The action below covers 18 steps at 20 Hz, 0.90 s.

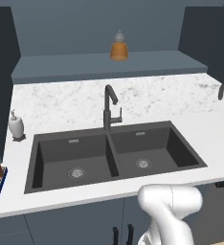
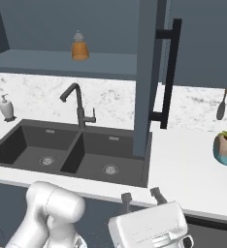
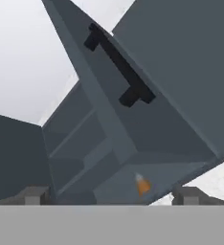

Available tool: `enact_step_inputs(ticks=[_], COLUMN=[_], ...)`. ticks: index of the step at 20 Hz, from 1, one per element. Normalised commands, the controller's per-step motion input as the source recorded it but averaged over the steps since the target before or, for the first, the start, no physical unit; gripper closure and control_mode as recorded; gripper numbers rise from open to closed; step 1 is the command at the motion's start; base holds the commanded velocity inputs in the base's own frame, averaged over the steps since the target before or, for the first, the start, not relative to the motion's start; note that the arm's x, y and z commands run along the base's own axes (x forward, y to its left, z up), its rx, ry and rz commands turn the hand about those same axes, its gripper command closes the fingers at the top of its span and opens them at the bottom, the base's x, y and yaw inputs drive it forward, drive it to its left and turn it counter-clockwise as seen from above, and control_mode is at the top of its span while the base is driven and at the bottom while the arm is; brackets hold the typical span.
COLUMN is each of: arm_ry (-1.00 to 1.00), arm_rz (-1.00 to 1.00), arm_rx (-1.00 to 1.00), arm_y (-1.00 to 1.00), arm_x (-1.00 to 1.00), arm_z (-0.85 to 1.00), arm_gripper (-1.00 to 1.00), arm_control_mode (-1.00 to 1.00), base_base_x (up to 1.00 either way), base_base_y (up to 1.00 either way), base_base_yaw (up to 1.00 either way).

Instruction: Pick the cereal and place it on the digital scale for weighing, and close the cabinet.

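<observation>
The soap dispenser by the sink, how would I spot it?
Find the dark double sink set in the white marble counter. Off its far left corner stands the soap dispenser, a small white rounded bottle with a pump. The amber bottle stands higher, on the shelf.

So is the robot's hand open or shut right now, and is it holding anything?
End effector: open, fingers spread wide, holding nothing; it points up at the open cabinet door.
</observation>
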Motion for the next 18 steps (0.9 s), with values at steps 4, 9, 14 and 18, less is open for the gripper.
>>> enact_step_inputs(ticks=[4,9,14,18], arm_ry=[-0.29,-0.02,0.10,0.32], arm_rz=[-0.04,-0.06,0.00,0.00], arm_rx=[0.41,0.29,0.25,0.19], arm_y=[-0.12,-0.02,-0.67,-0.91], arm_x=[0.91,1.00,1.00,1.00], arm_z=[-0.79,-0.27,-0.16,-0.03], arm_gripper=[-1.00,-1.00,-1.00,-1.00], arm_control_mode=[-1.00,-1.00,-1.00,-1.00], base_base_x=[0.00,0.00,0.00,0.00], base_base_y=[0.00,0.00,0.00,0.00], base_base_yaw=[0.00,0.00,0.00,0.00])
